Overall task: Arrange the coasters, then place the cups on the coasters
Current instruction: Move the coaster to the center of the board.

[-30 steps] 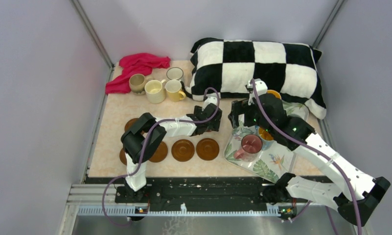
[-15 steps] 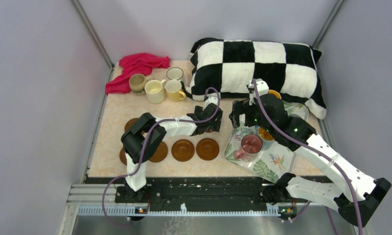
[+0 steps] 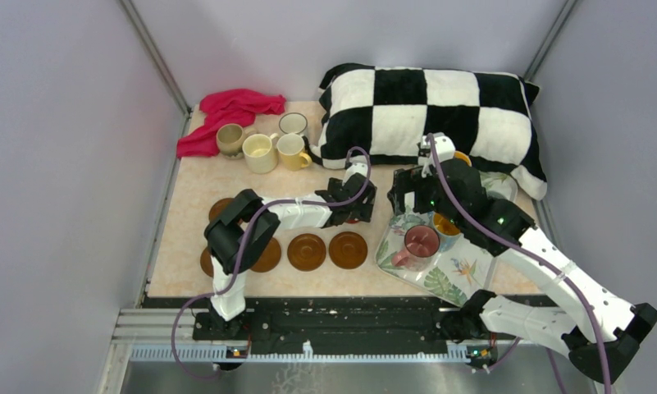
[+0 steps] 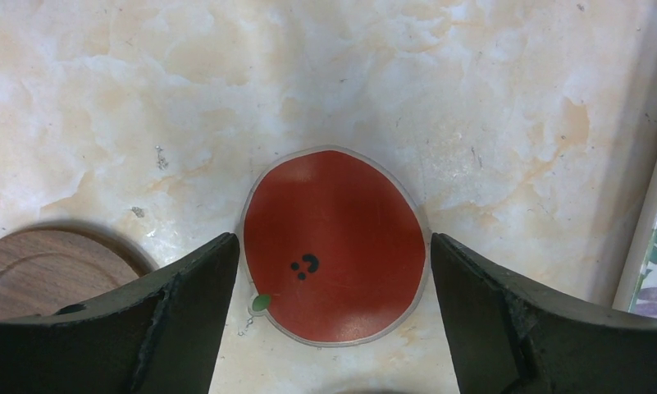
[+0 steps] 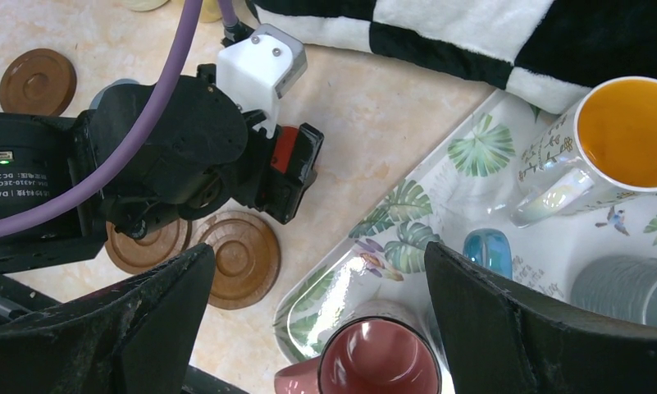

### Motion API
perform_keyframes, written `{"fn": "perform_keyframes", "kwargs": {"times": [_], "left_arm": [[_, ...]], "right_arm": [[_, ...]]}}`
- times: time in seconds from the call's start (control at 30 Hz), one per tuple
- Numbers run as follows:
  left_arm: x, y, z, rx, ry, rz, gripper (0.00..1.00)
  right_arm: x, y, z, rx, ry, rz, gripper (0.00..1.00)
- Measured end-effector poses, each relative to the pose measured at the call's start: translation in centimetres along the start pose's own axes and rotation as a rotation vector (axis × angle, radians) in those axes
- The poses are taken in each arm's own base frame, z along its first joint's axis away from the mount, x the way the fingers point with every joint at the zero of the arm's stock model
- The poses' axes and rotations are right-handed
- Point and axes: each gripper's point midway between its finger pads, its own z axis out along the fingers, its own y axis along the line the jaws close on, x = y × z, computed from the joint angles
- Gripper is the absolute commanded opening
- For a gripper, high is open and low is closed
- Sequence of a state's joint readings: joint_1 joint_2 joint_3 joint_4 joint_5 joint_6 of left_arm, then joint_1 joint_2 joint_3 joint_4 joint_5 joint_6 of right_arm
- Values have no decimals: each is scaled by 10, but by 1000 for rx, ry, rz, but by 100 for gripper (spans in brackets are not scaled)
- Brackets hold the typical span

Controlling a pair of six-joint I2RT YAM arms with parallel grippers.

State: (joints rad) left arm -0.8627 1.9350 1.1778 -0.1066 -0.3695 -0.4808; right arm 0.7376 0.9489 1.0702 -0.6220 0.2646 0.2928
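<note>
Left wrist view: red coaster point(image 4: 335, 246) between open jaws

The left end effector point(image 4: 333, 242) stands spread astride the red coaster, flat near the tabletop's point(image 4: 144, 82) middle beside the leaf-print tray point(image 5: 390, 222). The right end effector point(image 5: 318, 254) hangs wide apart above the pink cup point(image 5: 378, 361).

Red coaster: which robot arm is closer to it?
Left. The left arm's fingers sit on either side of the red coaster. The right arm's fingers hang over the leafy tray, farther away.
</note>
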Motion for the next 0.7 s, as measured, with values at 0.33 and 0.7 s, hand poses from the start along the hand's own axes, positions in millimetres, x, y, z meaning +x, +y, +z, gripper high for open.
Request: {"fn": "perform_keyframes", "kwargs": {"times": [0.33, 0.7], "left_arm": [[-2, -5, 1, 1, 15, -4, 98], [-4, -5, 1, 2, 38, -7, 99]], "right_arm": [[1, -1, 0, 5, 3, -2, 99], [2, -4, -3, 17, 12, -6, 99]]}}
